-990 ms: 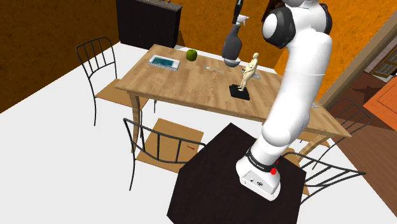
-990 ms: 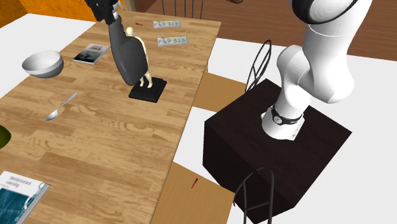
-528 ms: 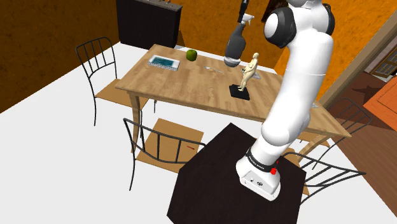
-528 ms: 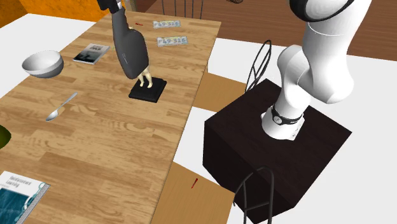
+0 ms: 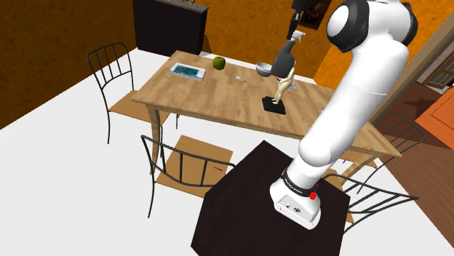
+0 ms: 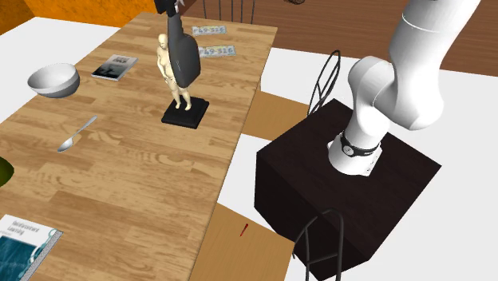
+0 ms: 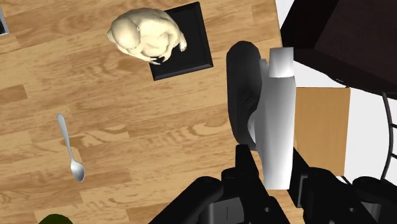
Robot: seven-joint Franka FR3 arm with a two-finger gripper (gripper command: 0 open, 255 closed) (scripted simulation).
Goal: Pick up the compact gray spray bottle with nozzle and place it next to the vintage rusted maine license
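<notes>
Aloft, the gripper [image 7: 272, 167] clamped the dark gray spray bottle [image 6: 183, 54] near the tan figurine [image 6: 167, 67]. Two license plates [image 6: 215, 51] lay beyond on the table [image 6: 120, 184].

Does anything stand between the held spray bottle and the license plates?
Nothing visible does. The dark grey spray bottle hangs from the tool beside the beige figurine; bare wooden table leads to the two license plates.

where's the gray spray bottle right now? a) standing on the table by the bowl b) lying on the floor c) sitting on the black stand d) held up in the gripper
d: the gripper clasps the spray bottle, which hangs in the air off the table, close to the figurine.
</notes>
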